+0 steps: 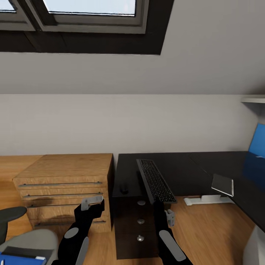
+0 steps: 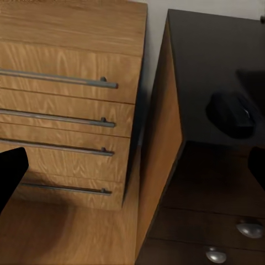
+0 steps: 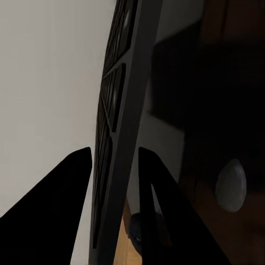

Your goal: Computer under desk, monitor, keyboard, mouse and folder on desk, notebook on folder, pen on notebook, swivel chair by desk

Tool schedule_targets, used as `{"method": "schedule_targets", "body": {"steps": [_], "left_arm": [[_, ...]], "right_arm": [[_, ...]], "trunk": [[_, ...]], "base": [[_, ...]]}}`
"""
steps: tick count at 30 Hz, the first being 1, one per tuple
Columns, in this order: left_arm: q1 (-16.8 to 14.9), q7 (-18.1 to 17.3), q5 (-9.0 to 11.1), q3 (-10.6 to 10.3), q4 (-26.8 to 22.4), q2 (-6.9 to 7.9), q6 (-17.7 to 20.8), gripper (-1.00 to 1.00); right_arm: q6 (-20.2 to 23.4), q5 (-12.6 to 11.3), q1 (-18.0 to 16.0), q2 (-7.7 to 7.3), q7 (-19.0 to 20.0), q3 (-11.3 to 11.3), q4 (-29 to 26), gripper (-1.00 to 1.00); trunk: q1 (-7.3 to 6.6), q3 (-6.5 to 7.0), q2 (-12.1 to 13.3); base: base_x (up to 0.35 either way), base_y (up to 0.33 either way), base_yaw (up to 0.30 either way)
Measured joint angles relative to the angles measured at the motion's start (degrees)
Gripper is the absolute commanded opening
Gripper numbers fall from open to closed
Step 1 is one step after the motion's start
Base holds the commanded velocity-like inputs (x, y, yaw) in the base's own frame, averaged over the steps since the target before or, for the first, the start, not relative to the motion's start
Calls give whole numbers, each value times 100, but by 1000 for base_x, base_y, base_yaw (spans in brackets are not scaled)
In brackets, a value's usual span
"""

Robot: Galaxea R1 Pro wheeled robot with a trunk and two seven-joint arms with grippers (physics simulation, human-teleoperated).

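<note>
Gripping the near end of the keyboard (image 1: pixel 155 180), the right gripper (image 1: pixel 157 200) has its two dark fingers (image 3: pixel 61 204) closed on either side of the slim grey frame — the right wrist view shows the keyboard's edge running straight up between them. The keyboard is held at a tilt over the desk (image 1: pixel 184 169), its near end at the front edge above the black drawer unit (image 1: pixel 136 228) with its round silver knobs, its far end reaching back toward the pale wall.

The left gripper (image 1: pixel 92 203) hangs in front of the light-wood drawer chest (image 1: pixel 66 184) that stands just beside the desk's left end; its fingers are apart and hold nothing — in the left wrist view one dark fingertip (image 2: pixel 11 174) sits far to one side and the other at the opposite edge. The mouse (image 1: pixel 124 189) lies on the desk near its front left corner, just beside the keyboard.

At the lower left corner of the head view the swivel chair (image 1: pixel 33 239) shows its grey seat and a black armrest, with the folder (image 1: pixel 22 259) lying on the seat. A blue monitor screen stands on the desk's right wing.
</note>
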Motion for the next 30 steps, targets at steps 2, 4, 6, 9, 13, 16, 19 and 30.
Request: {"method": "schedule_targets", "body": {"steps": [2,4,6,9,13,16,19,30], "left_arm": [[0,0,0,-2,0,0,-4,100],[0,0,0,-1,0,-1,-5,100],[0,0,0,-2,0,2,-2,100],[0,0,0,-1,0,0,0,100],[0,0,-1,0,0,-2,1,100],[0,0,-1,0,0,1,1,100],[0,0,-1,0,0,4,1,100],[0,1,-7,-1,-4,9,0,100]], "right_arm": [[0,0,0,0,0,0,-1,-100],[0,0,0,0,-1,0,-2,-100],[0,1,0,0,-1,0,-2,-100],[-1,1,0,0,-7,0,-3,-100],[-7,4,0,0,-11,0,-3,100],[-7,-9,0,0,-12,0,-2,100],[-9,4,-2,0,-13,0,-3,100],[-10,18,0,0,-8,-18,-4,100]], "trunk": [[-1,0,0],[-1,0,0],[0,0,0],[0,0,0],[1,0,0],[1,0,0],[1,0,0],[3,0,0]], "base": [[165,150,0],[92,80,0],[43,38,0],[16,14,0],[4,4,0],[1,1,0],[0,0,0],[-136,-111,0]]}}
